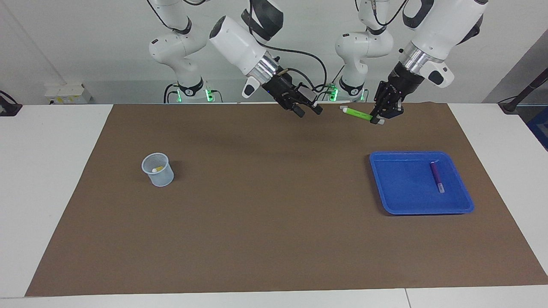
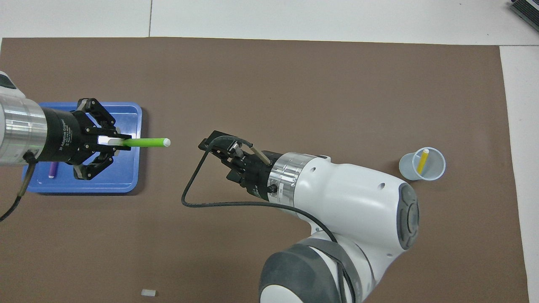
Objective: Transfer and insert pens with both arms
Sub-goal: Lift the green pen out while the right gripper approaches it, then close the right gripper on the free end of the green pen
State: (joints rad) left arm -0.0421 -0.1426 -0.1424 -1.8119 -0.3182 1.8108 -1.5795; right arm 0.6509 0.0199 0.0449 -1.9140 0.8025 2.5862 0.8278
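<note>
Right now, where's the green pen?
The light green pen is up in the air, gripped by the left tool toward the left arm's end of the table, its free end pointing at the right tool.

White arms (image 1: 233,38), silver wrist rings, black end effectors, black cables

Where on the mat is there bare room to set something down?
The brown mat is bare between the cup and the blue tray, and along the edge farthest from the robots. Crowded: over the mat's middle, where the left gripper holds the green pen toward the open right gripper.
</note>
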